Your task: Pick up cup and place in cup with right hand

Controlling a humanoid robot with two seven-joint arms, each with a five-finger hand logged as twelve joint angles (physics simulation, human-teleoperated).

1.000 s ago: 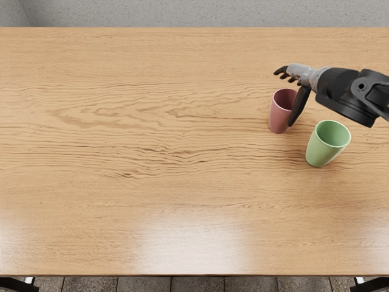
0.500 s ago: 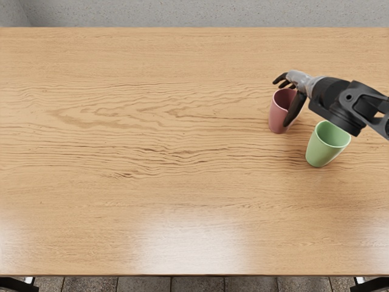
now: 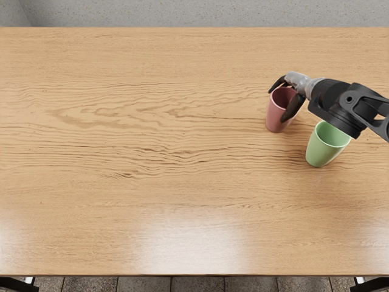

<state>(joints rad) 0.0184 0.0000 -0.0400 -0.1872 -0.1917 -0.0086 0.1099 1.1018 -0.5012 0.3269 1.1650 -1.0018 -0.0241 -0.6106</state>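
Right hand (image 3: 298, 81): now clamped on pink cup (image 3: 277, 115), which has shifted slightly; grip likely ready for lifting toward green cup (image 3: 322, 149).

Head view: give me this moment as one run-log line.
right hand: closed on red cup near rim | red cup: upright, lift unclear | green cup: upright, red cup outside it | nesting: not yet done

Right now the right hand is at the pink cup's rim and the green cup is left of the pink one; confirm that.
Not left: the head view shows the green cup right of the pink cup. The right hand is at the pink cup's rim.
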